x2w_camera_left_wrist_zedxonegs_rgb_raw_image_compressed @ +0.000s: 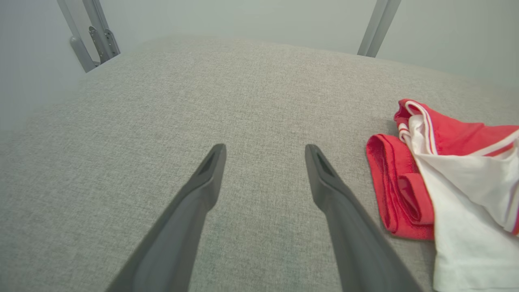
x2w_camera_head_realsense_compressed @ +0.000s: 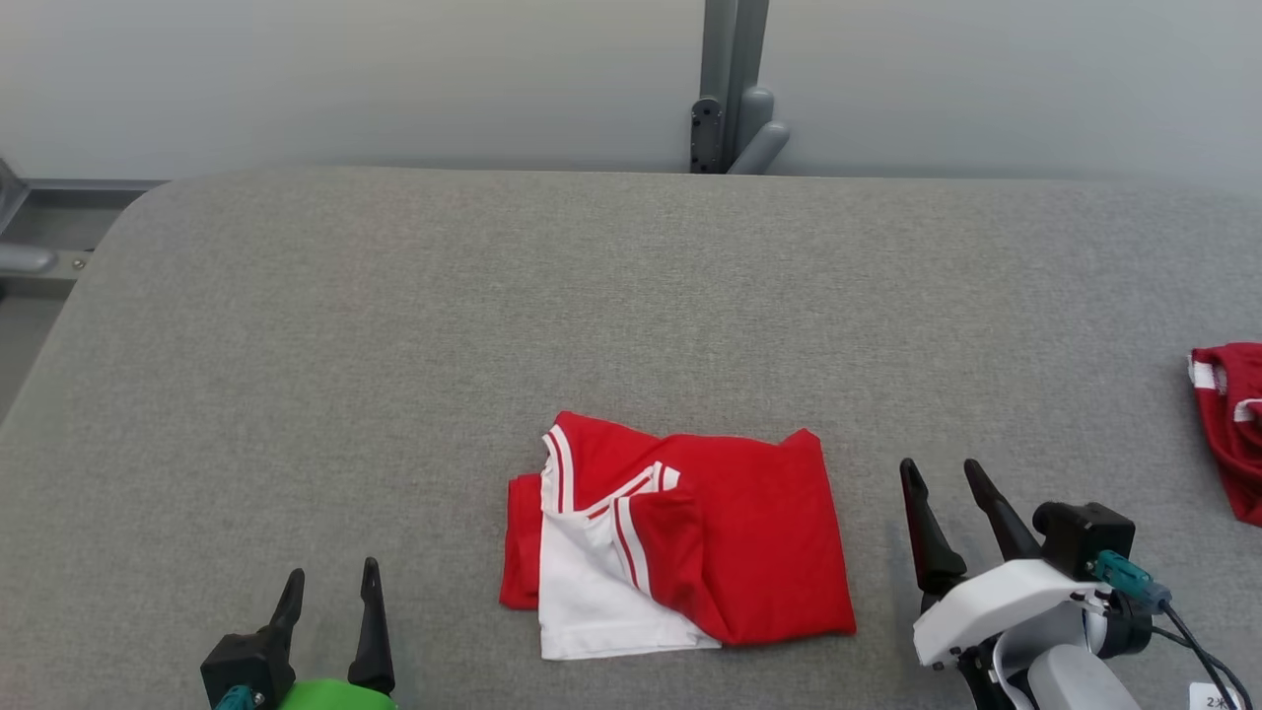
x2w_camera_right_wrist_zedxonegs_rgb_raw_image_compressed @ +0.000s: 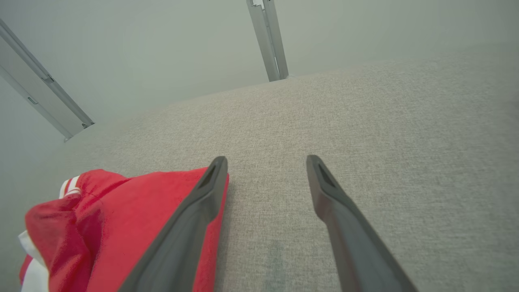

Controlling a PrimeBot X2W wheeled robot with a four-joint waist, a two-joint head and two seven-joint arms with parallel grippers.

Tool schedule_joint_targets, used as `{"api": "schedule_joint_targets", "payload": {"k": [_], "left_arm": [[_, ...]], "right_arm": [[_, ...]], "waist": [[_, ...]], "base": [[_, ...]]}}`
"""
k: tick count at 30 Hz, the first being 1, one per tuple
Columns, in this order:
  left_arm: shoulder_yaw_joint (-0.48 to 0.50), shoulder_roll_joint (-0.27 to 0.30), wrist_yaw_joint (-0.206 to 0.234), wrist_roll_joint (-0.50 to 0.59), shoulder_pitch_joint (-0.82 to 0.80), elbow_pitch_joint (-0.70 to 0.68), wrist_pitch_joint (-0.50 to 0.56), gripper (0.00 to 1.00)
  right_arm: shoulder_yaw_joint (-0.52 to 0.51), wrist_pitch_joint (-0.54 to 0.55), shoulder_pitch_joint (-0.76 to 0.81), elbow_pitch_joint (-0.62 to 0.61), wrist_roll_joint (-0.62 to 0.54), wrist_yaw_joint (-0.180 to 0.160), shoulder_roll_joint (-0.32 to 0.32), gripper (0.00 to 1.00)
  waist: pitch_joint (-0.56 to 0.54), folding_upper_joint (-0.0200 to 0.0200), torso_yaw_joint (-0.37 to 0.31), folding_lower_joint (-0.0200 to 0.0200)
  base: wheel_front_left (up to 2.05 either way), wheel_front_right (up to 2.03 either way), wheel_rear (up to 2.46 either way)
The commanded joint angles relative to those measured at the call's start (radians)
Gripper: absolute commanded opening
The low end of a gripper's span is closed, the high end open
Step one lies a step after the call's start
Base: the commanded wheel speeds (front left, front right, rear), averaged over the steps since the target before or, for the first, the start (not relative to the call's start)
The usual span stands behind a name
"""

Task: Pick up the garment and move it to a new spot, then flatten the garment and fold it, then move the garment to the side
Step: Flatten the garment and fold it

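Red and white, the garment (x2w_camera_head_realsense_compressed: 690, 532) lies folded into a rough rectangle on the grey fabric table (x2w_camera_head_realsense_compressed: 394, 325), near the front edge and roughly midway between my two arms. A white panel shows at its lower left corner, striped trim crosses the top layer, and one red strip sticks out untidily on the left side.

My left gripper (x2w_camera_head_realsense_compressed: 332, 572) sits low at the near left, spread wide with nothing in it and well apart from the cloth. Its wrist view gives me bare table between the prongs and the garment's rolled red edge off to the right.

My right gripper (x2w_camera_head_realsense_compressed: 939, 465) is just beside the garment's right edge, also spread wide and holding nothing. From its wrist camera one finger (x2w_camera_right_wrist_zedxonegs_rgb_raw_image_compressed: 204, 198) overlaps the red cloth, though I cannot tell whether it touches.

A second garment (x2w_camera_head_realsense_compressed: 1227, 424), also red and white, lies at the table's far right edge.
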Motion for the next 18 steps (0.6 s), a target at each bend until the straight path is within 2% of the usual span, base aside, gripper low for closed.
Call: {"api": "schedule_joint_targets", "payload": {"k": [1,8,12,18], "left_arm": [[0.010,0.003,0.004,0.005,0.003,-0.009,0.000,1.00],[0.015,0.003,-0.004,0.013,0.005,-0.017,0.000,1.00],[0.009,0.003,-0.007,0.011,0.001,-0.015,0.000,1.00],[0.000,0.003,-0.005,0.004,-0.001,-0.009,0.000,1.00]], "right_arm": [[-0.008,0.000,0.023,-0.007,-0.015,0.000,0.002,1.00],[0.022,0.000,0.043,-0.032,-0.024,0.000,0.010,1.00],[0.094,0.000,0.026,-0.051,-0.004,0.000,0.011,1.00],[0.277,0.000,-0.025,-0.035,0.054,0.000,0.009,1.00]], "waist": [[-0.006,0.0021,-0.033,0.0000],[0.002,0.0021,-0.039,0.0000],[0.005,0.0021,-0.025,0.0000],[0.011,0.0021,0.018,0.0000]], "base": [[0.00,0.00,0.00],[0.00,0.00,0.00],[0.00,0.00,0.00],[0.00,0.00,0.00]]}}
